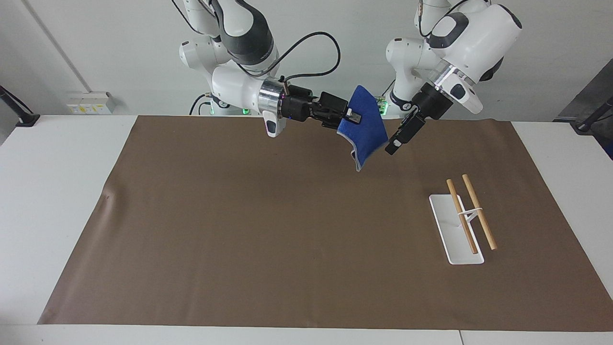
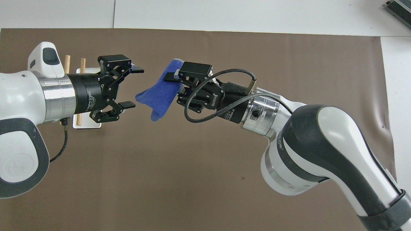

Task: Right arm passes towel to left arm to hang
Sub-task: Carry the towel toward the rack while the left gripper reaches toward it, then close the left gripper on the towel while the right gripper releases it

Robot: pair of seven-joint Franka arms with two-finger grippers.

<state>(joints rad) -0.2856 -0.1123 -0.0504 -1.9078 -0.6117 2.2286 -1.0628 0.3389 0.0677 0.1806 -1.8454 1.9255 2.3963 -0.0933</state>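
Right gripper (image 2: 176,84) over the brown mat (image 1: 268,239), jaws clenched on blue towel (image 2: 159,94), which hangs in air. Left gripper (image 2: 131,86) just beside towel's free edge, jaws spread wide, grasping nothing. Wooden 2-rod rack (image 1: 467,215) on desk.

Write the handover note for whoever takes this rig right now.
Right gripper: shut on the towel, held up in the air over the mat.
Left gripper: jaws open, level with the towel's free edge, not gripping it yet.
Rack: on the mat toward the left arm's end of the table, both wooden bars bare.
Done: towel lifted and presented for the pass.
Left: left gripper closes on the towel, right gripper lets go, left arm hangs the towel on the rack.
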